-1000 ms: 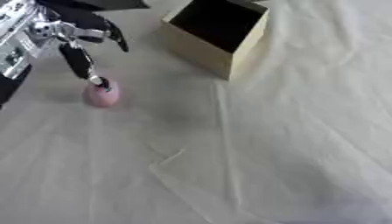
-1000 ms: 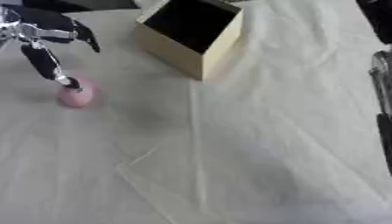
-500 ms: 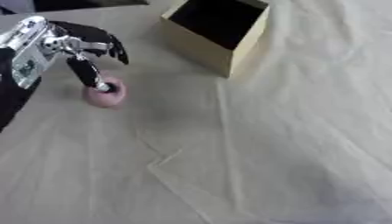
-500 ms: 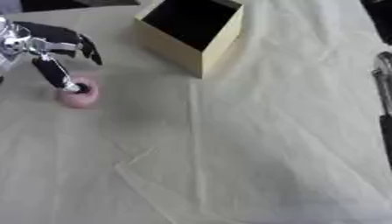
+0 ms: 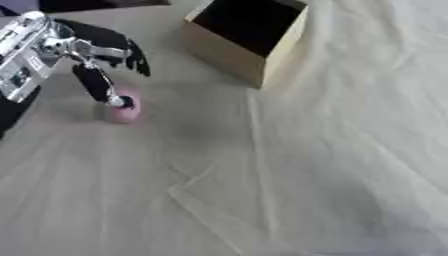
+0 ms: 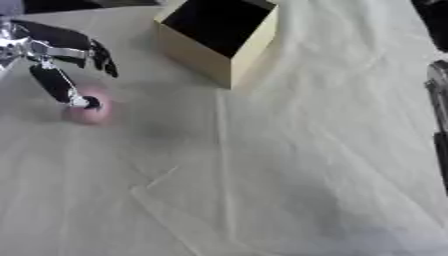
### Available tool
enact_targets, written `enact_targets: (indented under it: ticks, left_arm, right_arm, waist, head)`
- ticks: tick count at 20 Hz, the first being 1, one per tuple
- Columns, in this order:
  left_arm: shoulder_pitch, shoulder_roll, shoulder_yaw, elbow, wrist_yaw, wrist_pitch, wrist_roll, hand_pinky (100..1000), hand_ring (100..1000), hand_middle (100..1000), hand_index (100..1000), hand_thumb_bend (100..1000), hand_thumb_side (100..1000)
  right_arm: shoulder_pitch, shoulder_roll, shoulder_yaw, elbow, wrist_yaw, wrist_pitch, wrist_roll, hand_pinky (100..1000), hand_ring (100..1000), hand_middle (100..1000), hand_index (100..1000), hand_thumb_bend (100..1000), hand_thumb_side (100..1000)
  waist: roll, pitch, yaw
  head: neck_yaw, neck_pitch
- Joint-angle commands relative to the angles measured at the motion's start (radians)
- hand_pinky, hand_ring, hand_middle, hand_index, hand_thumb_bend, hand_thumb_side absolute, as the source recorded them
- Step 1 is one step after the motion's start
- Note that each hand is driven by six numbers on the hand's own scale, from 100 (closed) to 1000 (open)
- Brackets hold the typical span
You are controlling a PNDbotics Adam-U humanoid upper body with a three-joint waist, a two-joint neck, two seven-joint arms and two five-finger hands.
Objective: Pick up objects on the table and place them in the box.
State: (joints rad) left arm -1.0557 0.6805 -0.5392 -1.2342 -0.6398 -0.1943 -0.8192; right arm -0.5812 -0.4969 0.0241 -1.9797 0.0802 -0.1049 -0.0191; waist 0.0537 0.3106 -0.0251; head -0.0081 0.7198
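A small round pink object [image 5: 126,113] lies on the white cloth at the left. My left hand [image 5: 68,48] hovers over it from the upper left; one straight finger [image 5: 94,84] reaches down and its tip touches the object's top, while the other fingers spread out to the right. An open cardboard box [image 5: 224,54] with a dark inside stands tilted at the top centre, apart from the hand. A dark sliver of my right hand [image 6: 440,105] shows at the right edge of the right eye view.
The wrinkled white cloth [image 5: 289,165] covers the whole table, with raised folds running down the middle and lower left. A dark shape [image 6: 433,17] sits in the top right corner.
The fingertip has stayed on the pink object. The hand has sunk slightly and its other fingers are spread much as before. The picture has hardly shifted.
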Motion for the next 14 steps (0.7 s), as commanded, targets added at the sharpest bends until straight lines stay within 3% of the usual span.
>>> enact_targets:
  ticks: [1,6,14]
  left_arm:
    - [-0.014,0.054,0.007,-0.054,-0.024,0.017,-0.005,792,898,829,889,482,274]
    - [-0.005,0.066,0.002,-0.094,-0.122,0.018,0.009,807,917,842,899,549,307]
    - [0.006,0.048,0.003,-0.038,-0.093,0.025,0.021,788,897,833,895,518,306]
  right_arm:
    - [-0.010,-0.011,-0.010,-0.016,-0.005,0.001,-0.001,802,636,599,773,100,795]
    - [-0.010,-0.009,-0.009,-0.016,-0.007,0.001,0.001,802,636,598,773,100,795]
    - [-0.010,-0.008,-0.011,-0.016,-0.008,0.001,0.000,802,636,599,774,100,794]
  waist:
    - [-0.002,-0.020,0.002]
    - [-0.002,-0.020,0.004]
    - [-0.005,-0.018,0.003]
  head:
    - [0.000,0.000]
    - [0.001,-0.001]
    - [0.003,-0.002]
